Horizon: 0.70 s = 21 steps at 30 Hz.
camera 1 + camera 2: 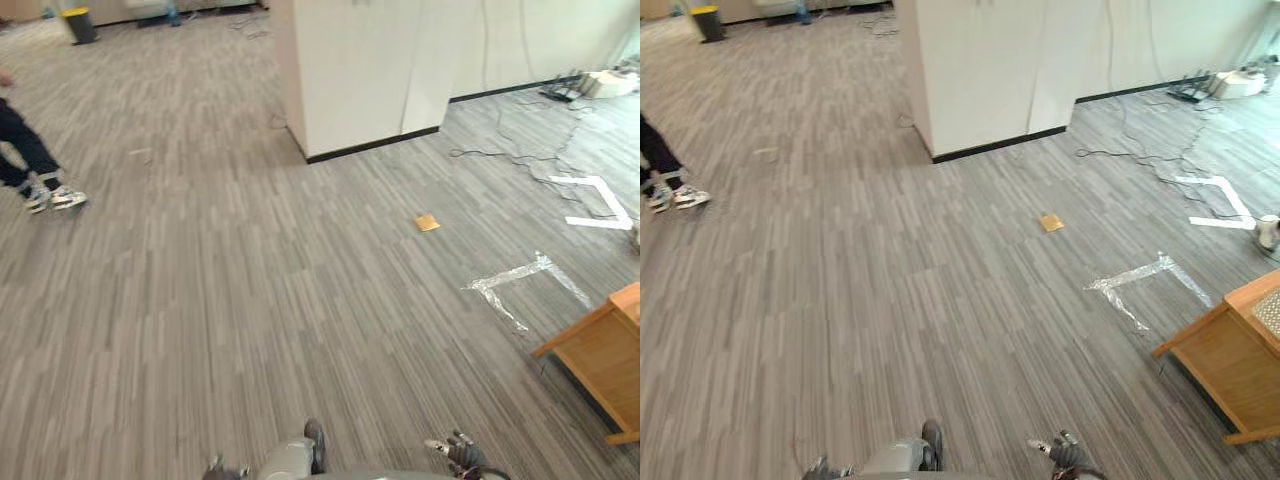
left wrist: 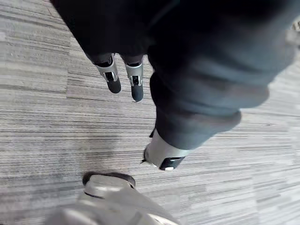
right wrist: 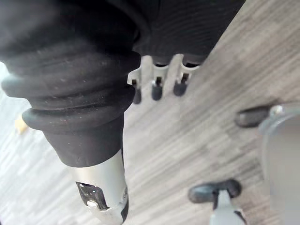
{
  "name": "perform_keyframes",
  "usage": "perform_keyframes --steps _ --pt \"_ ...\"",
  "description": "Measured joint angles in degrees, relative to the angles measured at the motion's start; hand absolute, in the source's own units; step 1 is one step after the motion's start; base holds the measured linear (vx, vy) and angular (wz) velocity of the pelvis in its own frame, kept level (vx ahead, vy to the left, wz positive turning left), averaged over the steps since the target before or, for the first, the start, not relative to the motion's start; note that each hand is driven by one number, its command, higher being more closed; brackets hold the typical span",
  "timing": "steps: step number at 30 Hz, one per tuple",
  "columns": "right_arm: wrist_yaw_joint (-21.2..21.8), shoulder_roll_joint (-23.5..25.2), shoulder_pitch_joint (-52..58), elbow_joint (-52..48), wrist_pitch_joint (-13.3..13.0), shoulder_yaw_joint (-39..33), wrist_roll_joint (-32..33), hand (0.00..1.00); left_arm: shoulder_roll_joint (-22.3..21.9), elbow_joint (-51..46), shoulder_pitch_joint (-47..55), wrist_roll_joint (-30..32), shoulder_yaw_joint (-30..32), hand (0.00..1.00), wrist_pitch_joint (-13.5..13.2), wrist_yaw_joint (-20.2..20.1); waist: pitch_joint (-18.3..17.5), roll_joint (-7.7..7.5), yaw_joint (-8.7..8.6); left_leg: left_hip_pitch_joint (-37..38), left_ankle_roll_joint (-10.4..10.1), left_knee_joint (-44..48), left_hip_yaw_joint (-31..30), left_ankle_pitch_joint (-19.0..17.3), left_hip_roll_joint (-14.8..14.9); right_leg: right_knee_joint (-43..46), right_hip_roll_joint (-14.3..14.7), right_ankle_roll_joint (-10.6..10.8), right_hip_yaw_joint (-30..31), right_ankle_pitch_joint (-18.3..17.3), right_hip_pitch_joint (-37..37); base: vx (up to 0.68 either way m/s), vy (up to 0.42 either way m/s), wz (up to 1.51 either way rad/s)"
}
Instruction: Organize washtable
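Both hang straight-fingered and empty above the grey carpet: my left hand and my right hand. Silver tape lies ahead to my right, near the wooden bench. A person's shoes are far left.

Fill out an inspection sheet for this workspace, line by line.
Surface: grey carpet.
Job's things: wooden table at the right edge, partly in view; nothing else seen.
Clutter: tan piece and tape marks on the carpet.
Hands: left hand and right hand open, holding nothing.
Cables: loose cables on the floor, far right.
Surroundings: white pillar ahead, person's legs at the left, yellow bin far left.
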Motion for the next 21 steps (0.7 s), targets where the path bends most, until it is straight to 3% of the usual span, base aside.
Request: perform_keyframes --steps 1,3,4,7,8,10,11,12,13,21 --pt "0.0 1.4 0.1 1.2 0.3 -0.9 0.1 0.00 0.8 0.2 -0.2 0.0 -0.6 0.00 0.2 -0.1 0.9 -0.96 0.15 4.3 1.2 -1.8 2.0 -0.3 -0.4 10.4 -1.1 0.2 0.1 0.1 -3.7 0.64 0.315 -0.92" --pt "0.1 1.5 -0.3 1.8 0.7 -1.7 0.2 0.00 1.9 0.7 -0.8 0.1 -1.3 0.00 0.2 -0.3 1.2 -1.18 -0.04 11.6 1.3 -5.8 2.1 -0.8 -0.8 15.9 -2.4 -1.7 -3.4 -1.1 -5.5 0.44 0.194 -0.81" --pt "0.1 1.4 0.0 1.7 0.5 -1.5 0.1 0.00 1.8 0.7 -1.5 0.4 -1.6 0.00 0.1 -0.5 1.4 -0.23 -0.42 16.2 0.9 -8.8 1.7 -1.3 -0.5 13.8 -2.4 -2.8 -6.3 -1.8 -5.9 0.27 0.103 -0.55" --pt "0.2 1.8 -0.7 1.5 0.4 -1.3 0.2 0.00 3.1 0.5 -4.7 0.5 -1.5 0.00 -0.8 -0.6 0.8 -1.04 -3.17 20.9 0.0 -12.5 2.1 -2.2 -0.5 2.2 -0.8 -2.4 -8.5 -0.8 -9.7 0.30 0.074 -0.07" --pt "0.2 1.7 -0.7 1.4 0.4 -1.4 0.2 0.00 3.1 0.3 -5.0 0.5 -1.5 0.00 -1.2 -0.6 0.8 -1.04 -3.26 21.6 -0.2 -12.9 2.2 -2.4 -0.5 -1.0 -0.2 -2.4 -7.8 0.6 -10.4 0.33 0.045 0.03" --pt "0.2 1.7 -0.4 1.6 0.4 -1.5 0.3 0.00 2.9 -0.1 -5.0 0.5 -0.5 0.00 -1.7 -0.8 0.8 -1.73 -2.95 23.7 -2.1 -12.8 2.2 -3.5 -1.2 -9.3 1.2 -3.1 -4.4 9.2 -10.6 0.29 0.017 0.06" --pt "0.1 1.7 0.2 1.8 0.4 -1.5 0.1 0.00 2.9 -0.1 -4.1 0.5 0.1 0.00 -1.6 -0.7 0.6 -2.97 -2.95 25.6 -3.7 -12.8 1.8 -4.7 -2.5 -10.5 0.8 -3.2 -3.4 17.2 -10.1 0.30 -0.047 0.13" --pt "0.3 1.0 0.8 1.9 0.5 -1.6 0.1 0.00 2.1 0.0 -2.9 0.5 1.0 0.00 -1.5 -0.4 0.3 -2.12 -2.62 27.6 -4.3 -12.8 1.4 -5.8 -2.2 -9.4 0.9 -3.2 -3.5 16.3 -8.9 0.30 -0.047 0.10" --pt "0.7 -0.6 3.8 2.8 1.0 -1.4 0.0 0.00 1.1 -0.4 -1.4 0.7 -0.6 0.00 -1.4 -0.7 2.2 -0.53 -2.88 27.8 -5.9 -12.9 0.0 -9.2 1.0 -26.9 4.2 -3.8 -4.7 23.6 -0.7 0.11 -0.030 -0.01" --pt "0.3 0.3 4.9 1.6 0.3 -1.7 0.2 0.00 1.3 -0.3 -1.4 0.5 -1.8 0.00 -1.6 -0.8 2.8 -0.97 -3.65 27.3 -6.5 -12.4 2.4 -9.5 1.2 -26.6 5.4 -4.0 -0.9 24.1 -2.5 -0.01 -0.012 -0.22"
